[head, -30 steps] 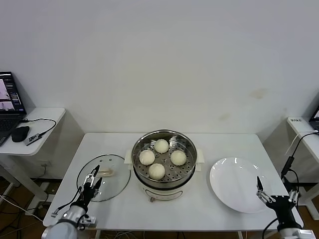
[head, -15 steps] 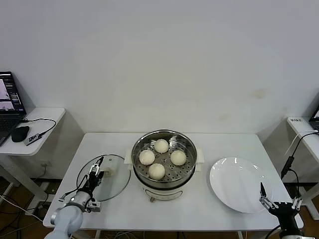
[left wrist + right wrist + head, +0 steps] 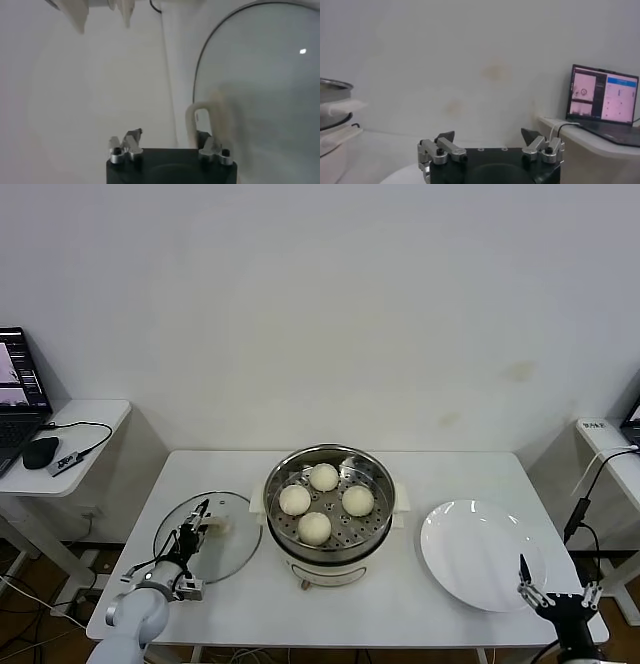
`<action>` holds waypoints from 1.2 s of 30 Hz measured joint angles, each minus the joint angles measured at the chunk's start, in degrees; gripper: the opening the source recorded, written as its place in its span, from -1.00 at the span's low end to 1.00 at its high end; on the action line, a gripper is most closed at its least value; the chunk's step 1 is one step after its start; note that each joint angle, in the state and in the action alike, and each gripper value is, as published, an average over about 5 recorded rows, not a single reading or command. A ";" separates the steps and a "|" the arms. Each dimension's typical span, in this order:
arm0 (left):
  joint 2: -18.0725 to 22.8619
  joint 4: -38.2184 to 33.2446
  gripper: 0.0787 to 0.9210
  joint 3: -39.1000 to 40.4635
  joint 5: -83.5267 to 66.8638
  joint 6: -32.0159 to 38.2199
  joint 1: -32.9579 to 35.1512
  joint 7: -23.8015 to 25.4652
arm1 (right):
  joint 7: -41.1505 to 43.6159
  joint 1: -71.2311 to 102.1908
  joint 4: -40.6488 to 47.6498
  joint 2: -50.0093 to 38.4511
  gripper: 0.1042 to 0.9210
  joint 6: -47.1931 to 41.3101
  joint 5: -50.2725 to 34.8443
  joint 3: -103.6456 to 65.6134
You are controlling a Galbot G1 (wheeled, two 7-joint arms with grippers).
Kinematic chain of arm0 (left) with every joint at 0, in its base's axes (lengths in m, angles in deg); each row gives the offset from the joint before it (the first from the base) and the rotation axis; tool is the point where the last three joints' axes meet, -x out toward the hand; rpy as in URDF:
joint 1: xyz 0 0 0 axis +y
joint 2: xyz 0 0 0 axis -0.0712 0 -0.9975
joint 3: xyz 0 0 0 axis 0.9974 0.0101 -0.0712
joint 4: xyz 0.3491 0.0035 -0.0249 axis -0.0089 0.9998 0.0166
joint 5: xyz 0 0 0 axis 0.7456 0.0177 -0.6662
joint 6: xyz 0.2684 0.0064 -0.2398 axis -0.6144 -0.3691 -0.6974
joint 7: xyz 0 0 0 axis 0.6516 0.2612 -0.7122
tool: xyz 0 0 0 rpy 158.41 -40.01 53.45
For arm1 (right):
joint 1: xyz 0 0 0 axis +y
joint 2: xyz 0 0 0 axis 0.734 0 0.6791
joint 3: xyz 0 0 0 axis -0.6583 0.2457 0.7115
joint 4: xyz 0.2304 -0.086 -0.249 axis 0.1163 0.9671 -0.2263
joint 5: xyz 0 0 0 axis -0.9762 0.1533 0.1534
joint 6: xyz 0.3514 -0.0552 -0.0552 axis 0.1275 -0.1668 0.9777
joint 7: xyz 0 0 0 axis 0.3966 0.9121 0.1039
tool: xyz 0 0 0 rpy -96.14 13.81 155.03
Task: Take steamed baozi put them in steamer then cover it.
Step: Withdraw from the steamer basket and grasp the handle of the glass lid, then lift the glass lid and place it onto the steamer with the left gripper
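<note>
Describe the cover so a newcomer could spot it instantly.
Find the steamer at the middle of the white table. The cover lies flat on the table on the robot's left of it: a clear glass disc with a white centre handle, unlike the opaque white plate opposite.

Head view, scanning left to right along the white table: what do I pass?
Left gripper at the cover's centre handle → cover lying flat → steamer holding four steamed baozi → white plate → right gripper off the table's near-right corner.
</note>
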 measured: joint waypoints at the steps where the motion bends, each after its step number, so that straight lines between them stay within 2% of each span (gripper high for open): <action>1: 0.03 0.08 -0.13 0.00 -0.15 -0.02 -0.01 -0.06 | 0.01 0.01 0.01 -0.01 0.76 0.01 0.00 0.03; 10: 0.08 -0.29 -0.74 -1.03 -0.82 -0.59 0.29 -1.42 | 0.03 0.29 -0.40 -0.06 0.76 0.23 0.00 0.69; 13: -0.23 -1.51 -0.87 -1.81 -0.95 -1.21 0.88 -1.84 | 0.07 0.33 -0.67 -0.22 0.76 0.25 -0.17 0.82; 22: -2.69 -9.32 -0.89 -5.72 -2.95 -4.26 4.73 -0.31 | 0.20 -0.22 -0.33 -1.11 0.76 -0.07 -0.01 1.31; 29: -5.67 -19.64 -0.89 -9.00 -6.22 -8.96 8.70 3.32 | 0.34 -0.43 -0.06 -1.52 0.76 -0.08 0.77 2.40; 36: -8.34 -30.61 -0.89 -8.22 -9.88 -14.73 11.08 7.60 | 0.54 -0.63 0.06 -1.40 0.76 0.20 2.13 2.85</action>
